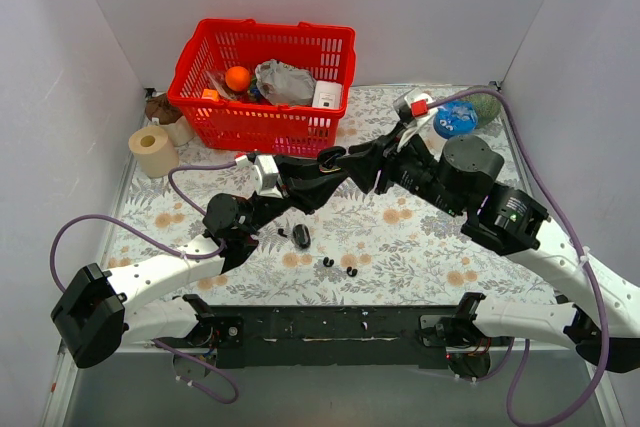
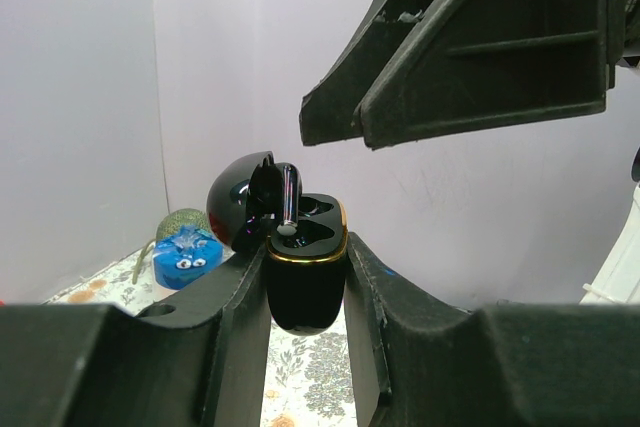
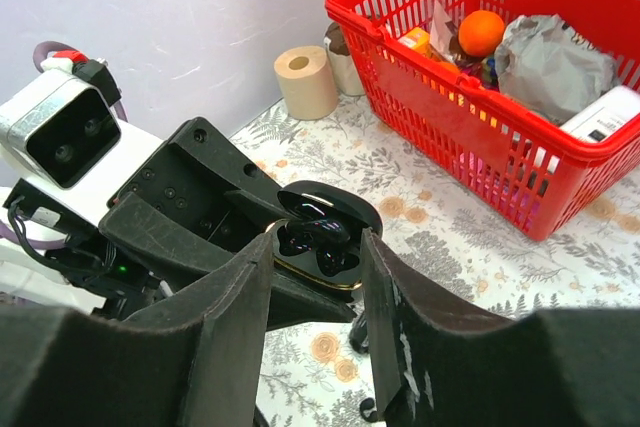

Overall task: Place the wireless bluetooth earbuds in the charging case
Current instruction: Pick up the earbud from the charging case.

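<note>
My left gripper (image 2: pixel 305 259) is shut on the black charging case (image 2: pixel 305 282), holding it upright above the table with its lid (image 2: pixel 235 197) open. No earbud stands in a slot of the case; the empty slots show in the right wrist view (image 3: pixel 320 232). My right gripper (image 3: pixel 315 247) is open, with its fingers either side of the case top and gripping nothing. In the top view both grippers meet mid-table, left (image 1: pixel 322 167) and right (image 1: pixel 348 159). Two tiny black earbuds (image 1: pixel 328 262) (image 1: pixel 350 272) lie on the cloth near the front.
A larger black piece (image 1: pixel 301 237) and a small bit (image 1: pixel 282 234) lie under the left arm. A red basket (image 1: pixel 260 117) of items stands at the back. A toilet roll (image 1: pixel 152 150) is at the back left. A blue toy (image 1: pixel 455 119) and a green ball (image 1: pixel 487 105) are at the back right.
</note>
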Available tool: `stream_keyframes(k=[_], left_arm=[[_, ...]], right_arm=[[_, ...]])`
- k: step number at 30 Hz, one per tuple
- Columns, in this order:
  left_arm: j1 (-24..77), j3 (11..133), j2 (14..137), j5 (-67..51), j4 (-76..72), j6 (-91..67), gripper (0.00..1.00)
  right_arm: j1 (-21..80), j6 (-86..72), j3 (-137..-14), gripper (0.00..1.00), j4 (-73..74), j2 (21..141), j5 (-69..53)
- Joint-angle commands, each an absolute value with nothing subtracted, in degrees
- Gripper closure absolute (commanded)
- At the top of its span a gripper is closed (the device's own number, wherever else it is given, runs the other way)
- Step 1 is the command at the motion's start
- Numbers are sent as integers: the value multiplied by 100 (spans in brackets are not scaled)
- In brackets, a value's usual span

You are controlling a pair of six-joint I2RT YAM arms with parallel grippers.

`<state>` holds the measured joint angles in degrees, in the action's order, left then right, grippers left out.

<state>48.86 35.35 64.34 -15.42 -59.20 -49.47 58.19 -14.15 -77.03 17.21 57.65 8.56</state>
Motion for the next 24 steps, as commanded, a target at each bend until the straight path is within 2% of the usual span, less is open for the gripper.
stream_keyframes(k=[1,17,24], left_arm=[[4887,3656,6398,-1424,-6100,-4887,100],[4895,3630,6267,-1450,-6064,-4843,100],[4887,3612,6258,-1476,-6047,-4851,100]], right_arm=[[5827,-1994,-7945,52,1801,5888,896],[5818,-2074,-8015,57,1916,6082,1125],[5818,-1978,-8086,69,1942,6161,1213]])
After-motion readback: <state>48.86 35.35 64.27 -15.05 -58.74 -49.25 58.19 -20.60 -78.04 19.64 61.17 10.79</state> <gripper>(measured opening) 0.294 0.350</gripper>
